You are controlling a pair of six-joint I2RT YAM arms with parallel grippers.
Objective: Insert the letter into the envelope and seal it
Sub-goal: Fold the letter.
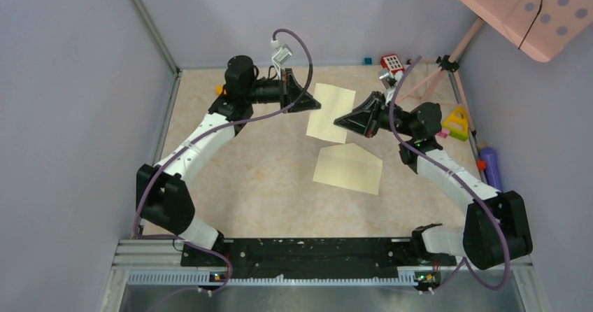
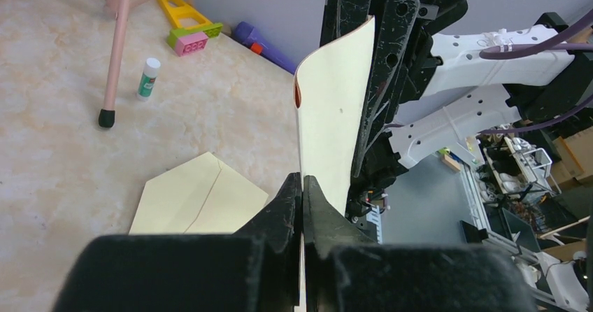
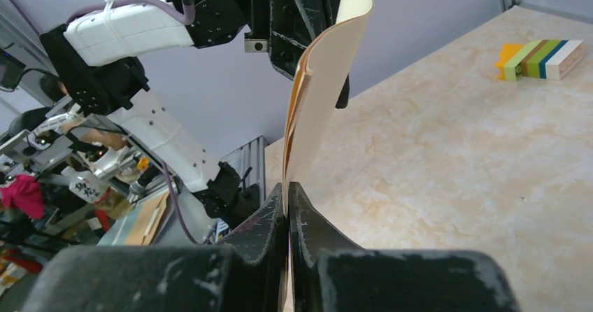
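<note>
Both arms hold the letter up over the desk, just beyond the envelope.

The desk [image 1: 245, 179] carries the envelope [image 1: 348, 166], which lies flat with its pointed flap open toward the far wall. Just beyond the envelope and lifted off the surface, the folded letter [image 1: 331, 109] hangs between the arms. The left fingers [image 2: 283, 210] are clenched on one edge and the right fingers [image 3: 311, 221] on the opposite edge, and the sheet bows between them. Well right of the envelope, by the wall, are a purple cylinder [image 1: 491, 166] and a yellow toy triangle [image 1: 456, 122].
</note>
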